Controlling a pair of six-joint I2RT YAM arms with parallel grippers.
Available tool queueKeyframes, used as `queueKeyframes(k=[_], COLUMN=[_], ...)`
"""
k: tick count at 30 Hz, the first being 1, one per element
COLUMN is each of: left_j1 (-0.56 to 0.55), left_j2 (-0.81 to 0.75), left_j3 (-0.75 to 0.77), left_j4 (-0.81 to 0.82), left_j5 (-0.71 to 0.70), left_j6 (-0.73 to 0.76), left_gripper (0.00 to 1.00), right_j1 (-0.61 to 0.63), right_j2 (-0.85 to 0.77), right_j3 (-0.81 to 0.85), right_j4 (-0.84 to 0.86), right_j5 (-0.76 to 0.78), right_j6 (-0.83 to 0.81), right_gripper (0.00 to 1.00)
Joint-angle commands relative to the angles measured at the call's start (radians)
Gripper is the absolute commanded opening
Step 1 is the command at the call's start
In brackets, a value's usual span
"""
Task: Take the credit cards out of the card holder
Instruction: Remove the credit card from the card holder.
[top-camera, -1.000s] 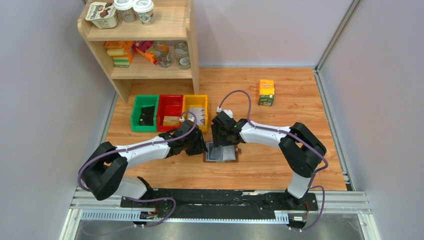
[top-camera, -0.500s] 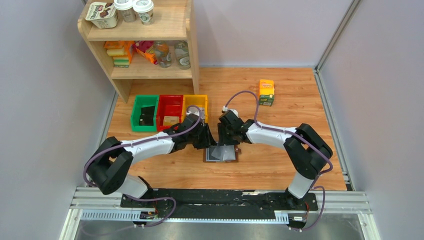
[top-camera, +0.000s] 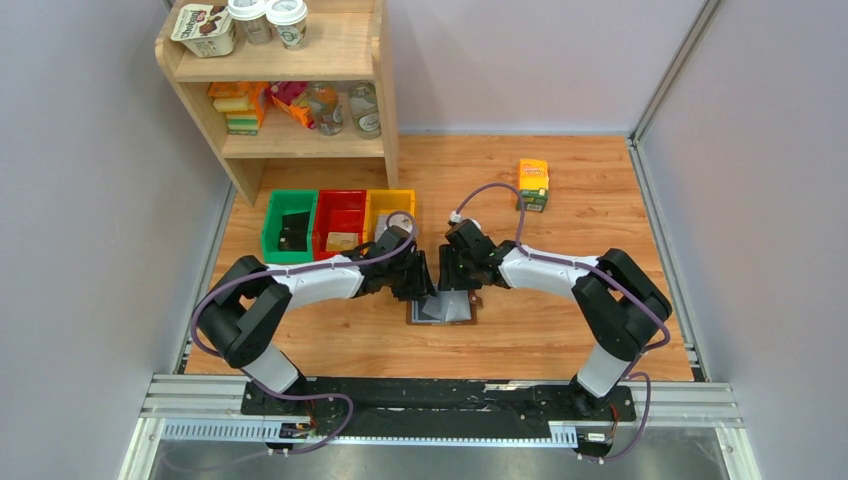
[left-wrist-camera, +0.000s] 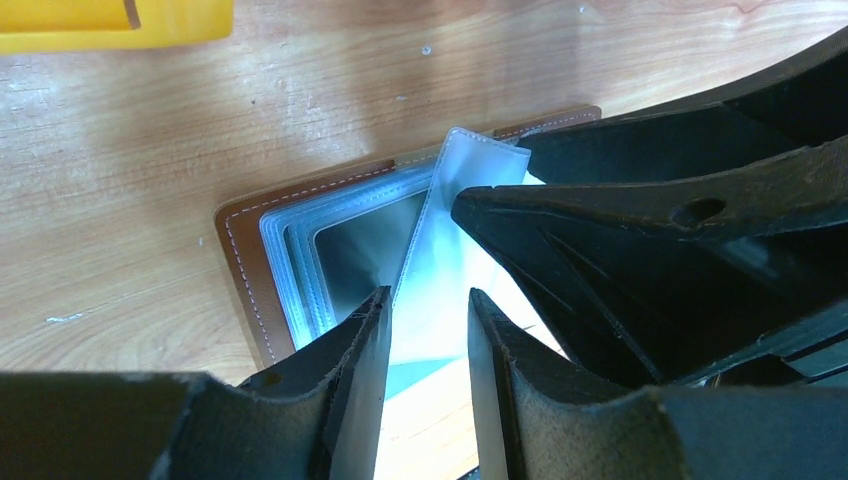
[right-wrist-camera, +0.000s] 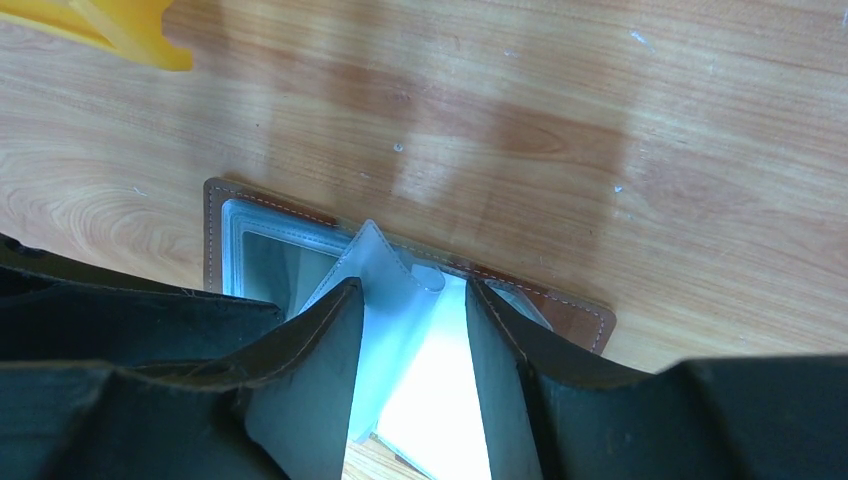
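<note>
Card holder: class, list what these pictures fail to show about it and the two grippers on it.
- Top view: the left gripper and right gripper cover the far part of the card holder; its sleeves are too small to read.
- Left wrist view: the gripper's fingers hide the holder's near half; no credit card can be identified.
- Right wrist view: whether the fingers pinch the raised sleeve or merely flank it is unclear.

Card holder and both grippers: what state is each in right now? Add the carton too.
card holder: lying open, flat.
clear sleeve: one lifted upright off the stack.
left gripper: jaws part-way apart around the sleeve; cannot tell if it grips.
right gripper: jaws part-way apart around the same sleeve; grip unclear too.
carton: standing upright, untouched.
</note>
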Motion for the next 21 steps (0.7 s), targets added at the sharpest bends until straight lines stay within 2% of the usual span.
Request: queueKeyframes(k=[1, 14, 21], left_j1=[-0.016, -0.039, -0.053], left_j2=[0.014, 0.06, 0.095], left_j3=[0.027, 0.049, 0.052], left_j4=[-0.07, 0.04, 0.103], left_j5=[0.006, 0.116, 0.142], left_j6=[0.04, -0.017, -0.041], left_gripper=[0.43, 0.43, 0.43], right_j1=[0.005, -0.007, -0.009], right_j2=[0.051, 0.011, -0.072], right_j3=[-0.055, -0.108, -0.191], right_j4=[-0.02, 0.06, 0.184], right_j5=[-0.048, -0.08, -0.091], right_j6=[0.017, 0.041, 0.072], right_gripper=[0.48, 0.5, 0.63])
